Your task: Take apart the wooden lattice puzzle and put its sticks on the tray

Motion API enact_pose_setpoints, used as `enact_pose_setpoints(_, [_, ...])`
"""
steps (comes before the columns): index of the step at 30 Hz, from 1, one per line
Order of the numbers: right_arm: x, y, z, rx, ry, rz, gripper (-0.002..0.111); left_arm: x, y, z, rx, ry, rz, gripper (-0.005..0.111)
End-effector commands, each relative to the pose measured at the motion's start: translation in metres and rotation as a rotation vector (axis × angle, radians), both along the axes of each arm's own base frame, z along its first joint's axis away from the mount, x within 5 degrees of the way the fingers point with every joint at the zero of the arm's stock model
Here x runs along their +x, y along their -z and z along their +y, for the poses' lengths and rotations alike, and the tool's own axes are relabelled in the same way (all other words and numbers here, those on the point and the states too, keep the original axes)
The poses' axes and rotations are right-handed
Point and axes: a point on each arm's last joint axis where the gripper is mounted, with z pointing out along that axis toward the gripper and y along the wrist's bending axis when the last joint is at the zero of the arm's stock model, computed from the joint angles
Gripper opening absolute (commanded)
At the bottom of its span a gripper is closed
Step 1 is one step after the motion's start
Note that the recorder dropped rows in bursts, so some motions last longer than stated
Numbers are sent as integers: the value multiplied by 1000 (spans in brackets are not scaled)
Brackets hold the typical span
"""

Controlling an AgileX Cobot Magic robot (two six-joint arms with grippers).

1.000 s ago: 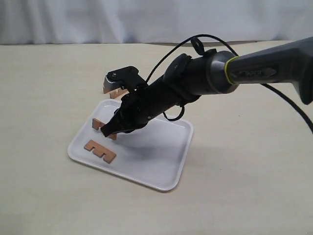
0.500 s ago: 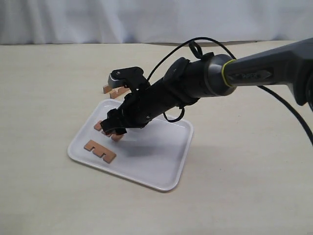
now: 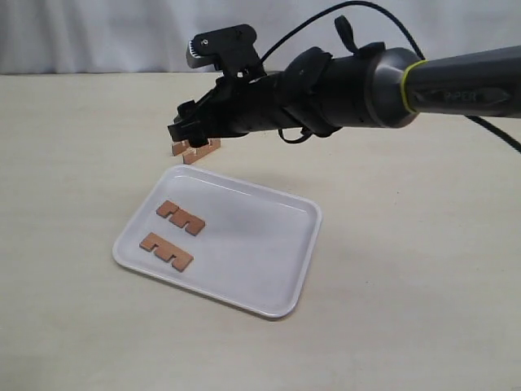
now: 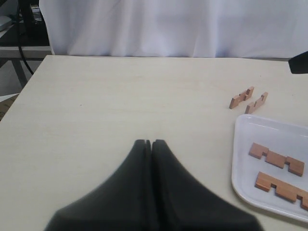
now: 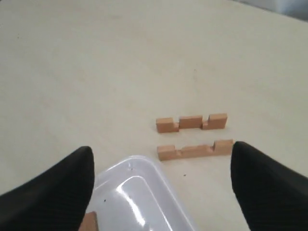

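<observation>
No assembled lattice shows; the puzzle is four separate sticks. Two notched sticks [image 3: 181, 217] [image 3: 166, 251] lie flat on the white tray [image 3: 252, 269], at its left end. Two more sticks [image 3: 195, 149] stand on edge, side by side, on the table just beyond the tray's far corner. My right gripper [image 3: 186, 129] hovers open and empty above those two; in the right wrist view they are the far stick [image 5: 191, 122] and the near stick [image 5: 195, 149], with the tray corner [image 5: 144, 192] beneath the gripper [image 5: 161, 149]. My left gripper [image 4: 148, 143] is shut and empty, away from the tray [image 4: 243, 163].
The beige table [image 3: 407, 244] stretches wide around the tray. A white curtain [image 3: 98, 32] hangs behind the table's far edge. A black cable [image 3: 326, 20] loops above the right arm.
The right gripper let go of a stick on the tray, where it lies flat. It then rose and swung back over the two sticks on the table.
</observation>
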Motion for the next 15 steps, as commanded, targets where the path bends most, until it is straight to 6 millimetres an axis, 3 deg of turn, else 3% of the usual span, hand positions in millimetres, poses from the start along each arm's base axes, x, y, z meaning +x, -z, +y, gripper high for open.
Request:
enact_pose_setpoints(1, [11, -2, -2, -60, -5, -67, 77, 0, 0, 0, -3, 7, -6, 0])
enact_pose_setpoints(11, [39, 31, 12, -61, -52, -22, 77, 0, 0, 0, -3, 7, -6, 0])
enact_pose_setpoints(15, [47, 34, 17, -53, -79, -8, 77, 0, 0, 0, -3, 7, -6, 0])
